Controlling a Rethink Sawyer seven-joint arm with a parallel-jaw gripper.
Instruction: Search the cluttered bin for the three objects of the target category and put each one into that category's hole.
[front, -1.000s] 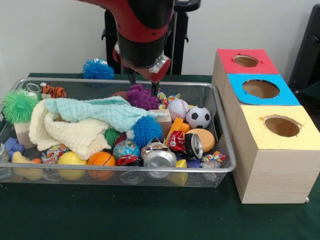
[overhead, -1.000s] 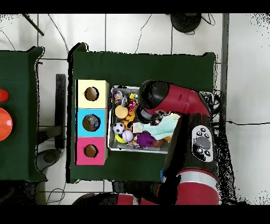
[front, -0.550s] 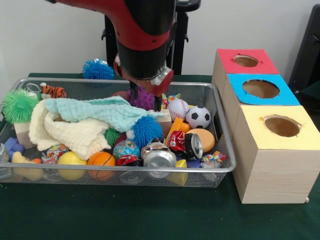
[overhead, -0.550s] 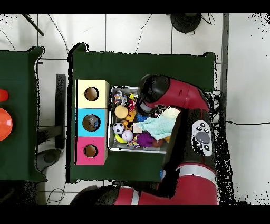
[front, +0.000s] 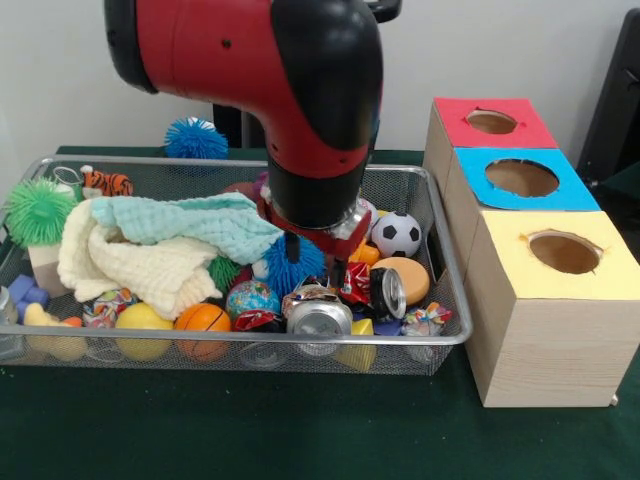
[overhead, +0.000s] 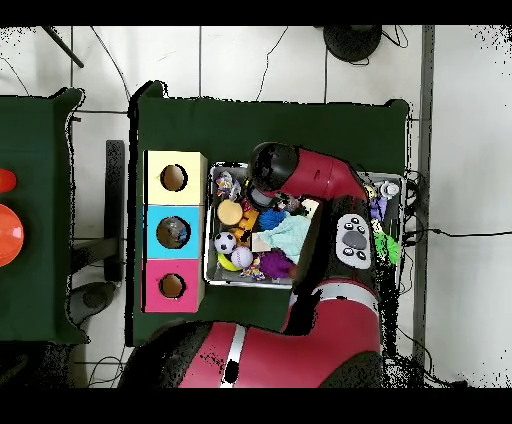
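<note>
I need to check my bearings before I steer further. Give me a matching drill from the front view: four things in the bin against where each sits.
Things:
1. soccer ball
2. green spiky ball
3. basketball
4. silver can

Places:
A. at the bin's left end
B. against the near rim, just right of the yellow ball
C. against the near rim, below the pincer
D. right of the arm, toward the boxes

Pairs: 1-D, 2-A, 3-B, 4-C
</note>
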